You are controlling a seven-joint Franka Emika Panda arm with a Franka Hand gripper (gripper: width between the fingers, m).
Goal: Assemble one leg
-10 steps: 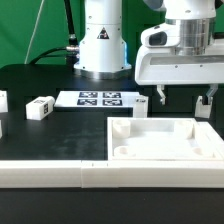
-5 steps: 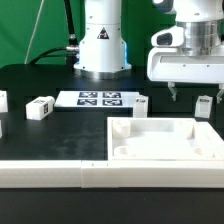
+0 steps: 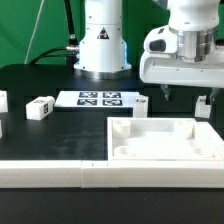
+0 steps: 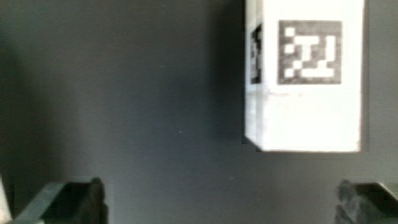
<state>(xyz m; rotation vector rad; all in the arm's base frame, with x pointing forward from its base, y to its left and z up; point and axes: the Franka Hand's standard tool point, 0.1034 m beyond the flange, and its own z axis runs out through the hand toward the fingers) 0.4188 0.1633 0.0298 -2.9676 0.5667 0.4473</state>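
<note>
My gripper (image 3: 184, 97) hangs open and empty above the black table, just behind the large white tray panel (image 3: 165, 143). A white leg (image 3: 205, 104) with a tag lies close to its finger on the exterior view's right. In the wrist view a white leg (image 4: 302, 78) with a square tag lies on the black table ahead of my gripper (image 4: 222, 202). It is outside the gap and touches neither dark fingertip (image 4: 71, 200). Another leg (image 3: 140, 104) lies by the marker board's right end, and one more (image 3: 41, 107) lies at the left.
The marker board (image 3: 100, 98) lies flat in front of the robot base (image 3: 103, 45). A long white bar (image 3: 60, 173) runs along the front edge. A further white part (image 3: 2, 101) shows at the far left edge.
The gripper shifted toward the exterior view's right and slightly up, then came back left to about where it was a second ago. The parts have not moved.
</note>
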